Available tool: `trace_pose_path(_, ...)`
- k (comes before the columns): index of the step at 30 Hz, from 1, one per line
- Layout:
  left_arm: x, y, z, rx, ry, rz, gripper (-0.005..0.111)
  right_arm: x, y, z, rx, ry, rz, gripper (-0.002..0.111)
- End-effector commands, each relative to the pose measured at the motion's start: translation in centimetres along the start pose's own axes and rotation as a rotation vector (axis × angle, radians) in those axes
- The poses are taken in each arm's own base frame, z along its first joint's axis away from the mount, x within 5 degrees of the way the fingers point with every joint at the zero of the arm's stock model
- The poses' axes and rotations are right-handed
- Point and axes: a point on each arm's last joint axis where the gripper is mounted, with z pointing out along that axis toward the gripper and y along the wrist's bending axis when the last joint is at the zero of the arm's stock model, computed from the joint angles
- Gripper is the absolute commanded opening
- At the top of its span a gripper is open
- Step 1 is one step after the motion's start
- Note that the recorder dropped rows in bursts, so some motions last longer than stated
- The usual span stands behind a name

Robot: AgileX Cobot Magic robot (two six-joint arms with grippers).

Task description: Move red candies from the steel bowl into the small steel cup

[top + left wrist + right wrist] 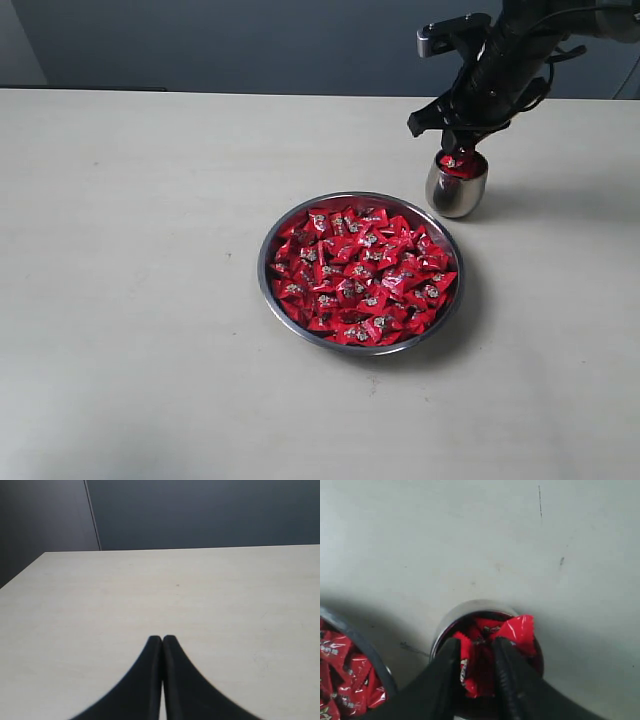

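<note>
Now, my right gripper (476,643) over the small steel cup (455,192), jaws apart astride a red candy (475,676); I'd widen fully, then lift straight up.

Square shiny red-wrapped candies (362,275) w/ silver-white marks; wide silver steel bowl (263,262) & small rounded silver steel cup (455,195). Flat counter (150,300) pale cream, wall (250,40) dark blue-grey. Left claw (162,639), right claw (476,642) black.
</note>
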Motion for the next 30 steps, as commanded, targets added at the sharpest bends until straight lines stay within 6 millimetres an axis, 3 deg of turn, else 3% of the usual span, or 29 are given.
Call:
trace_pose_path(1, 0.1, 0.0, 0.0, 0.006, -0.003, 0.004, 0.0, -0.2, -0.3, -0.8, 0.005, -0.025, 0.005, 0.025)
trace_pose_path(16, 0.1, 0.0, 0.0, 0.006, -0.003, 0.004, 0.0, -0.6, -0.2, -5.3, 0.022, -0.105, 0.0, 0.024)
trace_pose_path(18, 0.1, 0.0, 0.0, 0.006, -0.003, 0.004, 0.0, -0.7, -0.2, -5.8, 0.023, -0.122, 0.003, 0.02)
trace_pose_path(22, 0.1, 0.0, 0.0, 0.006, -0.003, 0.004, 0.0, -0.9, -0.2, -6.6, 0.026, -0.157, 0.033, -0.001)
trace_pose_path(30, 0.1, 0.0, 0.0, 0.006, -0.003, 0.004, 0.0, -0.7, -0.2, -9.0, 0.035, -0.226, 0.048, -0.001)
